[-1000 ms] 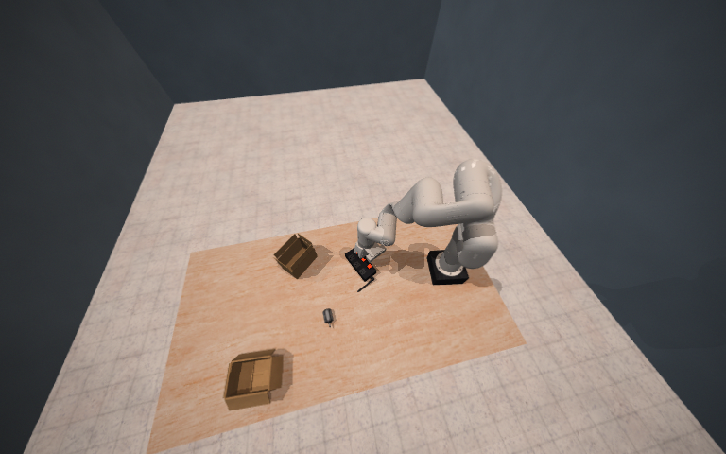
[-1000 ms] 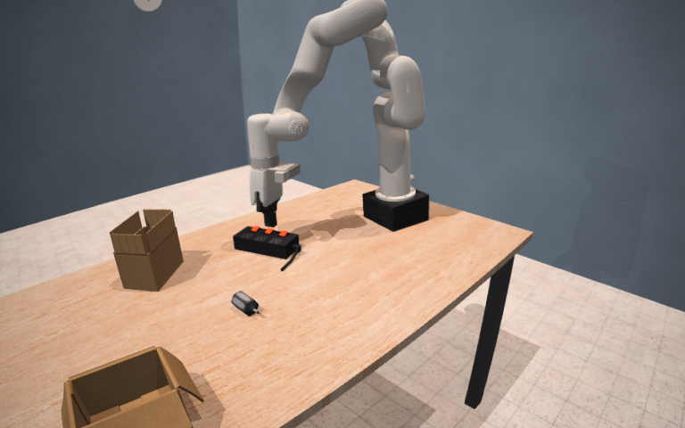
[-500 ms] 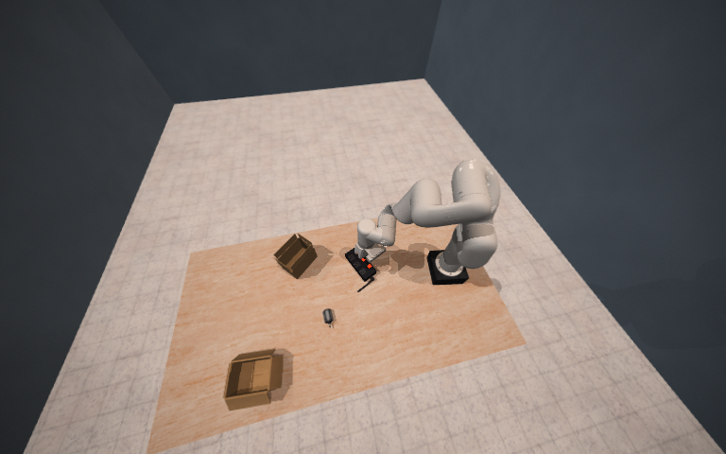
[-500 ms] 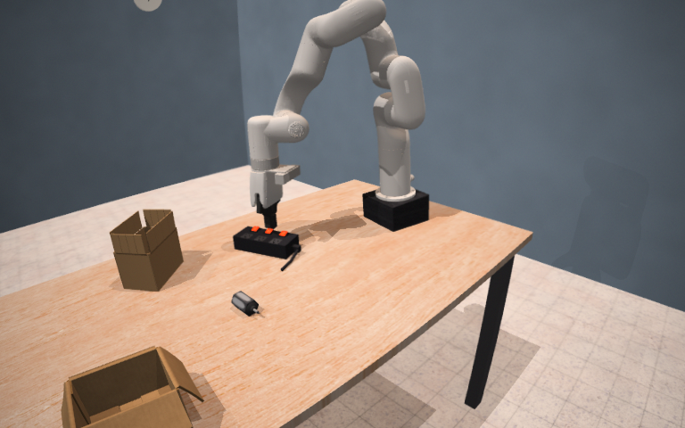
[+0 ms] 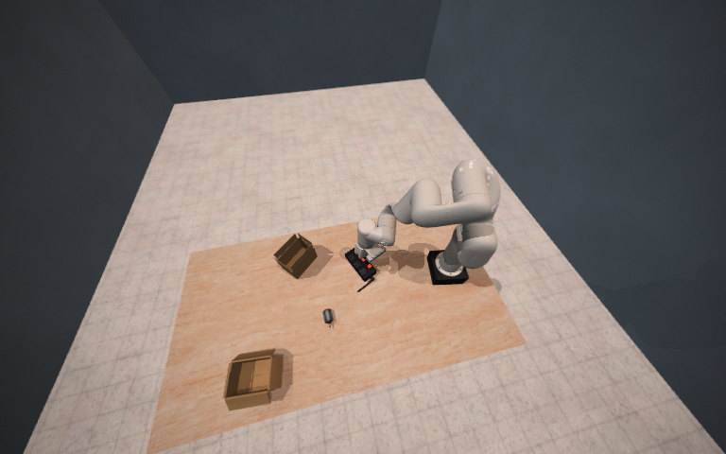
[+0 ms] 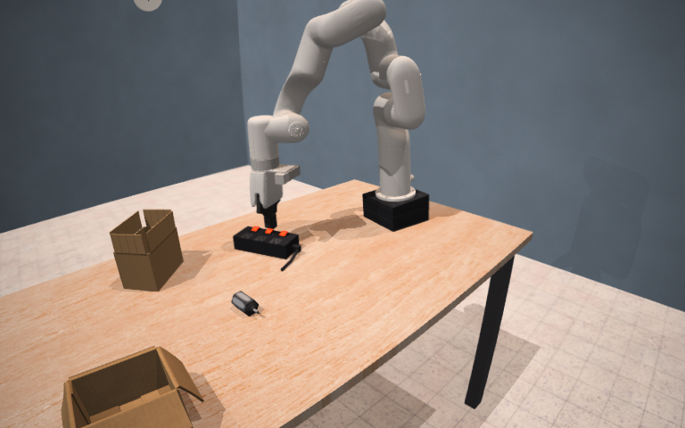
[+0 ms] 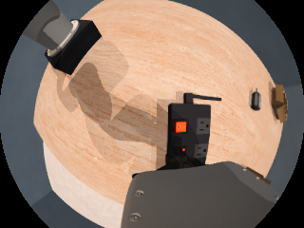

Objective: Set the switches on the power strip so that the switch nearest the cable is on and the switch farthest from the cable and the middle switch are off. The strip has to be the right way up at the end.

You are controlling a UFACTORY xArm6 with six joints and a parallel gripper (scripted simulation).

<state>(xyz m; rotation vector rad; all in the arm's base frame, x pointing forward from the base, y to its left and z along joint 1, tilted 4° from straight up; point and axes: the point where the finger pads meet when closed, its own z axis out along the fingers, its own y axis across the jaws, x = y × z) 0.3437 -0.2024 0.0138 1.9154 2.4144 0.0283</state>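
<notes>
A black power strip (image 6: 266, 241) lies the right way up on the wooden table, with three orange switches on top and a short black cable (image 6: 289, 262) at its right end. It also shows in the top view (image 5: 360, 264) and in the wrist view (image 7: 188, 133). My gripper (image 6: 271, 222) is shut and empty. Its fingertips point straight down at the middle switch (image 6: 268, 231), at or just above it. In the wrist view the bright orange switch nearest the cable (image 7: 181, 127) is in plain sight, and the gripper body hides the far end of the strip.
An open cardboard box (image 6: 146, 250) stands left of the strip. Another open box (image 6: 126, 393) sits at the table's near left corner. A small dark cylinder (image 6: 244, 303) lies in front of the strip. The arm's black base (image 6: 395, 209) is at the right.
</notes>
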